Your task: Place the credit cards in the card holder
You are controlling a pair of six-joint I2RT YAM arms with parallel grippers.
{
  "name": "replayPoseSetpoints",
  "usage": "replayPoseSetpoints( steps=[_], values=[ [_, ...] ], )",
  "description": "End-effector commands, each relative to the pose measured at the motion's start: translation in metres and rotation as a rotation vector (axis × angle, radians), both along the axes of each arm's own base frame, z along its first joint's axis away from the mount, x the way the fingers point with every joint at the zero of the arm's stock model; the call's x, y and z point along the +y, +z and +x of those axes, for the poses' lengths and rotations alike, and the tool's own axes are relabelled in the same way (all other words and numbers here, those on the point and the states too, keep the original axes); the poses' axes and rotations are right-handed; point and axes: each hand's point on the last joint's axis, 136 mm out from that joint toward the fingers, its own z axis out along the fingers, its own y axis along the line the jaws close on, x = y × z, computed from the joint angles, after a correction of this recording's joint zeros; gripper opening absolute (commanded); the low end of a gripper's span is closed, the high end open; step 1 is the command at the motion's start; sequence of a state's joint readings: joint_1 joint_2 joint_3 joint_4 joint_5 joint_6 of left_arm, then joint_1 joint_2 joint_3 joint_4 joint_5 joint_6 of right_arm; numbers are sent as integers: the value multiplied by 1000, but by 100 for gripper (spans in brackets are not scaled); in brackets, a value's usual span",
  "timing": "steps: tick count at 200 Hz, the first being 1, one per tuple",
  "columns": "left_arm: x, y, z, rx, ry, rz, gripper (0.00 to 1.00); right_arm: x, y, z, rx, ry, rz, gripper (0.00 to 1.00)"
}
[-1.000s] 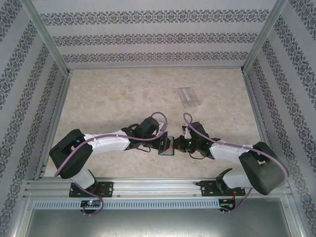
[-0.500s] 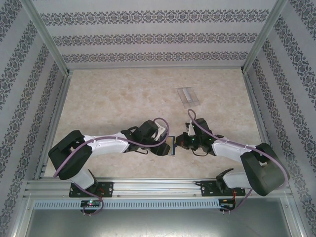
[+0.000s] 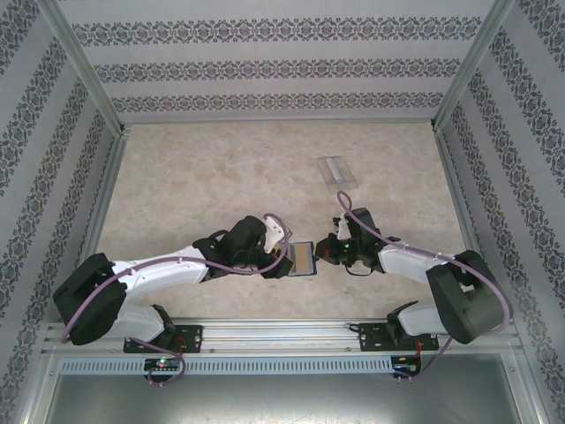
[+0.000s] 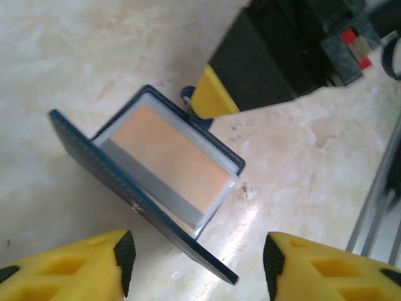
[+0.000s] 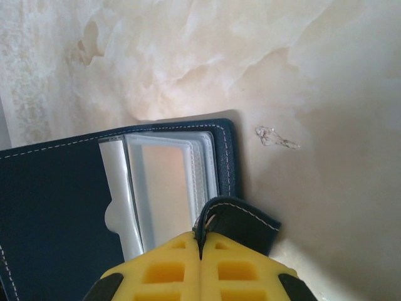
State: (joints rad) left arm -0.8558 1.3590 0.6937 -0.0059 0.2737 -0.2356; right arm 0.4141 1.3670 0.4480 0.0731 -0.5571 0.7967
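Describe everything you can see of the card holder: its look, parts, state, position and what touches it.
The card holder is a dark navy, leather-look folding wallet with pale stitching along its edges. It sits open at the near middle of the marbled table, with one cover tilted up. Inside are stacked clear plastic sleeves with a tan lining showing through them. The right gripper has its jaws shut on the small clasp tab.

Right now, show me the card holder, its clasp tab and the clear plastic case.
card holder [image 4: 166,157]: left wrist view, on its tan inside pocket.
clasp tab [image 5: 247,221]: right wrist view, on the navy flap near the stitching.
clear plastic case [image 3: 336,171]: top view, on its middle.
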Motion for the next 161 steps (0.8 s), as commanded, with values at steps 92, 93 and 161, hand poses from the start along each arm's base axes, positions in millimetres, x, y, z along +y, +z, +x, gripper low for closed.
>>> replayPoseSetpoints(
  steps=[92,93,161],
  values=[
    [23,-23,21,17,114,154,42,7,-1,6,24,35,15,0],
    [22,-23,21,16,113,149,42,7,-1,7,23,34,15,0],
    [-23,-22,37,32,60,45,51,6,4,5,27,17,59,0]
  ],
)
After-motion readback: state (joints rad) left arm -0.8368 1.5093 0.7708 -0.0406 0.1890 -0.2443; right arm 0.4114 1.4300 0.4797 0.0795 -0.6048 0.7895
